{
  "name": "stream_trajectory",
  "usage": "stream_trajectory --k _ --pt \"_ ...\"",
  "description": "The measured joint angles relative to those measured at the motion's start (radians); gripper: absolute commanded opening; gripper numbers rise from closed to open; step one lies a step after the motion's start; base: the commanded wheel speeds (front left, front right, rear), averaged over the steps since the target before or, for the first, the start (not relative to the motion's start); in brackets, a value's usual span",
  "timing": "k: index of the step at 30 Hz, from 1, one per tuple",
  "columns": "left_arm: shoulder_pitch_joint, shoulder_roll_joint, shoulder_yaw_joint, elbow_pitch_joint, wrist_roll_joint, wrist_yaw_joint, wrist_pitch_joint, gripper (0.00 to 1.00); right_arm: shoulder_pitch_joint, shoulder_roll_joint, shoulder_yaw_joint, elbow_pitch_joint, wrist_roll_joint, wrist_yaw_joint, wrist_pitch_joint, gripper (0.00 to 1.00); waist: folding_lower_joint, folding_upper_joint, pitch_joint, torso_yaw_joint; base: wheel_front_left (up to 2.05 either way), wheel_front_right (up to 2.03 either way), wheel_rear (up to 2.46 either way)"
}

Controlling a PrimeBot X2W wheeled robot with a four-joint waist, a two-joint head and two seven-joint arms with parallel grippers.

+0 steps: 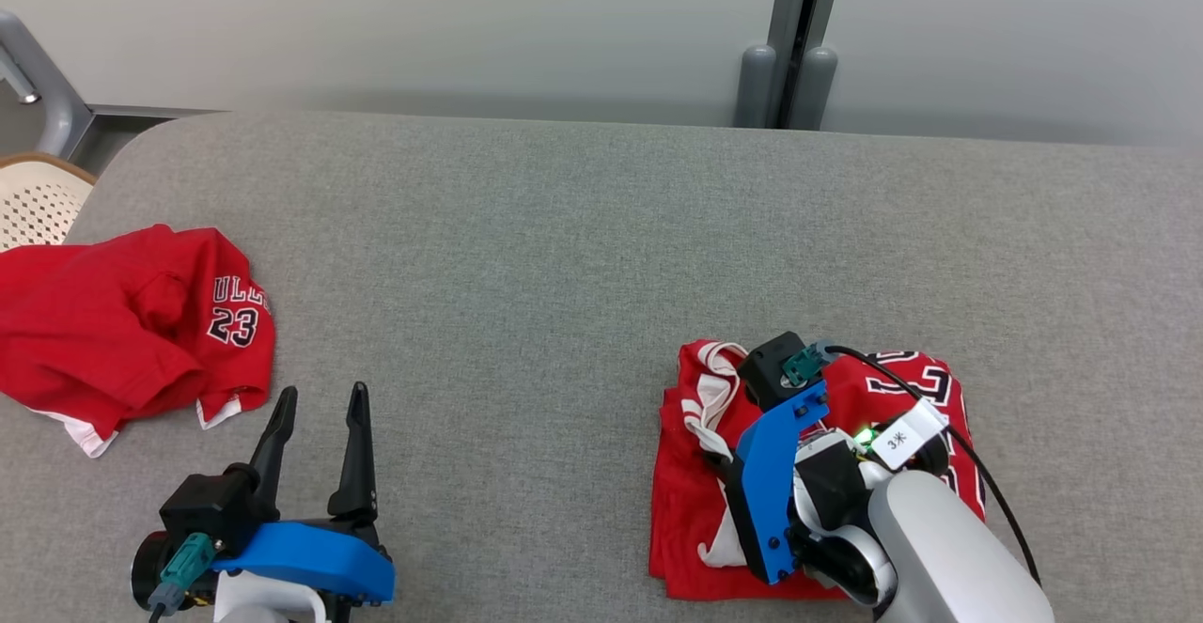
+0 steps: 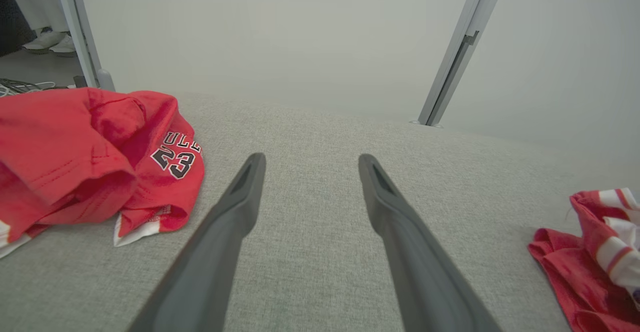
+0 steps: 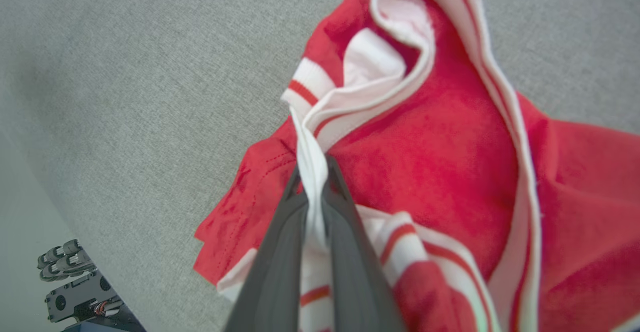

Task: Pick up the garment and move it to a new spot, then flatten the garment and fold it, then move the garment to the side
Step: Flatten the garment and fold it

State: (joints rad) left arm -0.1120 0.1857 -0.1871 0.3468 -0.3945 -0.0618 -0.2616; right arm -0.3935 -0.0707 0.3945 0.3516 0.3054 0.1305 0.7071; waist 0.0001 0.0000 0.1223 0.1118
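Fingers of the right gripper (image 3: 312,174) clamped the white trim (image 3: 350,101) of the red jersey (image 1: 691,506), apparently already folded, at the right of the counter (image 1: 526,275), while the left gripper (image 1: 321,397) stood spread and empty, with seemingly only the move aside remaining.

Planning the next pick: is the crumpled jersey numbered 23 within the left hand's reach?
Probably yes: the left hand is open, with only bare surface between it and the crumpled jersey.

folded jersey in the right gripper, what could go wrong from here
The right gripper is shut on only the white trim of the folded jersey, so dragging it aside could pull the fold open. The left gripper is open and apart from it, so the far side might trail unsupported.
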Motion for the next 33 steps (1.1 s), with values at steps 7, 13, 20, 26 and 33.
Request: stream_trajectory --k 7,13,20,26,33 --pt "-0.004 -0.004 0.006 0.003 0.000 0.000 0.000 1.00 -0.019 0.014 0.023 -0.012 0.112 0.000 -0.056 1.00 0.0000 0.0000 -0.002 0.000 0.00 0.00 0.00" --pt "0.005 -0.004 0.017 0.001 0.000 0.001 0.000 1.00 0.001 0.010 0.011 -0.256 0.234 0.000 -0.138 1.00 0.0000 0.0000 -0.016 -0.016 0.00 0.00 0.00" --pt "0.015 -0.003 0.025 -0.006 0.000 0.002 0.000 1.00 0.116 -0.045 -0.192 -0.407 0.084 0.000 -0.250 1.00 0.0000 0.0000 -0.032 -0.034 0.00 0.00 0.00" --pt "0.024 -0.002 0.029 -0.013 0.000 0.001 0.000 1.00 0.248 -0.039 -0.374 -0.430 -0.114 0.000 -0.387 1.00 -0.0001 0.0000 -0.042 -0.041 0.00 0.00 0.00" --pt "0.028 -0.003 0.028 -0.013 0.007 -0.001 0.000 1.00 0.346 0.004 -0.514 -0.334 -0.238 0.000 -0.531 1.00 -0.0001 0.0000 -0.056 -0.043 0.00 0.00 0.00"
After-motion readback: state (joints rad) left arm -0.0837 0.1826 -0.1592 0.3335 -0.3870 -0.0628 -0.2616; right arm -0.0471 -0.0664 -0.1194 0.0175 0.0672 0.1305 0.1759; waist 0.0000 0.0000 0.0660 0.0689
